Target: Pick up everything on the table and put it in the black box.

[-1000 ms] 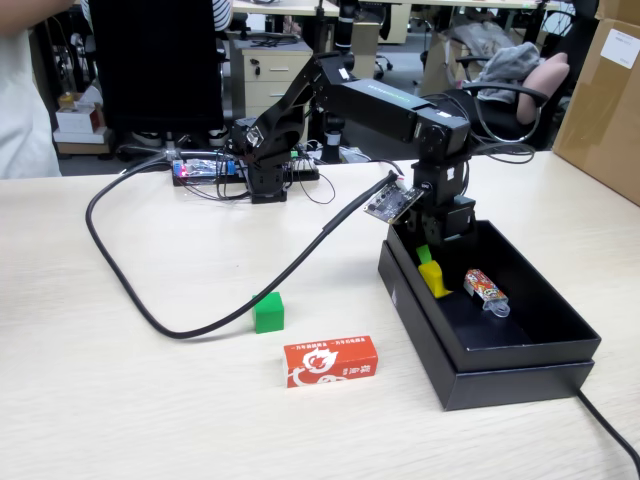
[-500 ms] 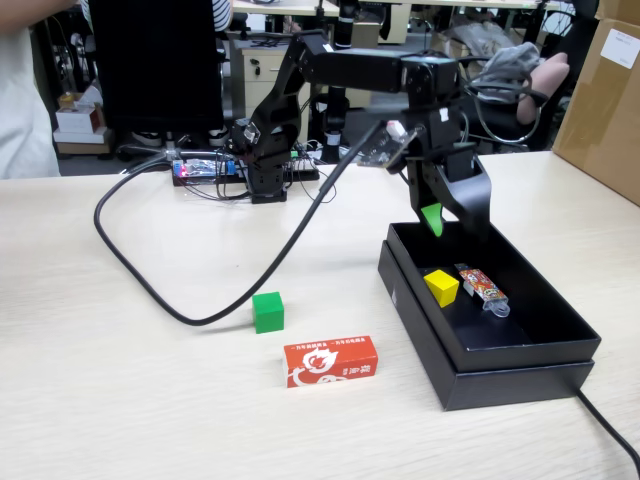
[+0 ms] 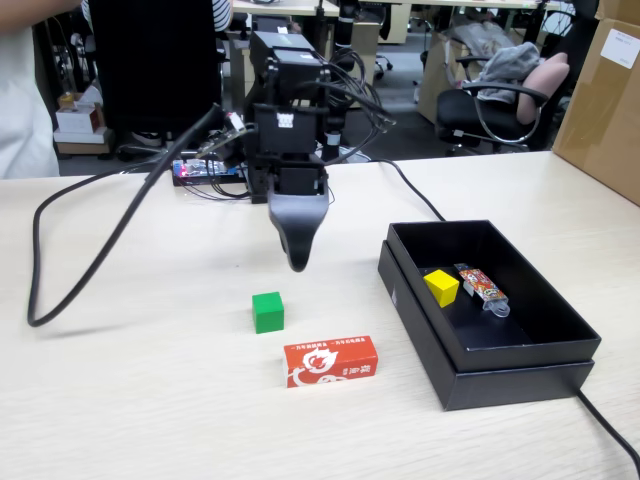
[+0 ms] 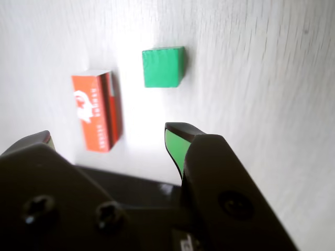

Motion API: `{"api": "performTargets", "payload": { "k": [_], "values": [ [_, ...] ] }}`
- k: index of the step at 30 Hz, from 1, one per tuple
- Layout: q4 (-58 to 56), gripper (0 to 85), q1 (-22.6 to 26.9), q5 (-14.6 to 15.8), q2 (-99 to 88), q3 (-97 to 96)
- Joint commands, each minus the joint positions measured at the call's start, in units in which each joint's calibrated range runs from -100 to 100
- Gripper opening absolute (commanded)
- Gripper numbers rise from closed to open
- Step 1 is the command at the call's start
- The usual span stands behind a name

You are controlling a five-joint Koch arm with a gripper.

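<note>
1. My gripper (image 3: 297, 262) hangs above the table (image 3: 120, 400), empty. In the wrist view its jaws stand apart with bare tabletop between them, so it is spread and holding nothing.

2. The green cube (image 3: 268, 312) sits on the table just below and nearer than my gripper in the fixed view; in the wrist view it lies ahead of the jaws (image 4: 163, 66). It looks small, rigid and light. I judge its flat opposite faces the best place to pinch, squarely, so it does not twist out.

3. The red box (image 3: 331, 361) lies flat, just nearer and to the right of the green cube, not touching it. It looks like light cardboard that may dent. I would take it across its narrow width, near the middle, with a gentle squeeze.

4. The yellow cube (image 3: 441, 287) already rests inside the black box (image 3: 520, 375), at the right of the table, beside a slim red-patterned packet (image 3: 484, 288).
</note>
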Motion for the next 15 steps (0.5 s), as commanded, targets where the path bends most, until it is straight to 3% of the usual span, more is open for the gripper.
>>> {"api": "performTargets", "payload": {
  "k": [1,8,15],
  "values": [
    [0.09,43.0,-3.27,-2.44,0.97,-1.30],
    [4.41,43.0,-4.59,-4.44,5.22,-6.56],
    [5.19,42.8,-4.30,-4.40,7.51,-6.65]
  ]
}}
